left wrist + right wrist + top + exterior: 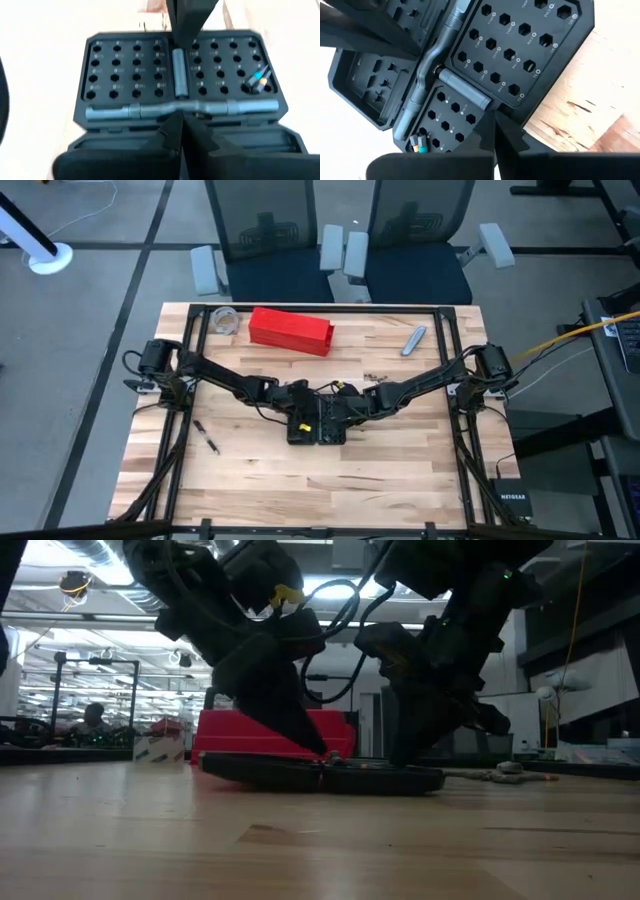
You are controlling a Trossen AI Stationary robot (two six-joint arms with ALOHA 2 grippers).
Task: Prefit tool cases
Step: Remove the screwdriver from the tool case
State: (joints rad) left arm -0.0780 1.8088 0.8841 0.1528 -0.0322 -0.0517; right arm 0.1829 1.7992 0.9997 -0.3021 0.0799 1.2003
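Note:
The black tool case (318, 424) lies open and flat mid-table, also in the low view (320, 774). One half is gridded with bit sockets (125, 65) and carries a grey T-shaped metal driver (181, 107). The other half (365, 85) has shaped recesses. Two bits, one orange-banded and one blue-banded, sit side by side at the sockets. My left gripper (181, 120) is shut, its tips at the driver's junction. My right gripper (493, 116) is shut at the free end of the driver's stem (470, 92). My left gripper comes down slanting from the table's left, its shut fingertips (175, 122) on the junction of the T-shaped driver (192, 106), which lies in its groove in the case. My right gripper slants down from the table's right, its shut fingertips (487, 122) at the stem's free end (482, 102), by the case's edge. Whether they press the stem or the case rim, I cannot tell.
A long red box (290, 330) lies behind the case toward the far edge, with a clear round container (225, 320) to its left. A grey metal tool (413, 340) and loose small bits (375, 375) lie far right. A thin dark stick (207, 438) lies near left.

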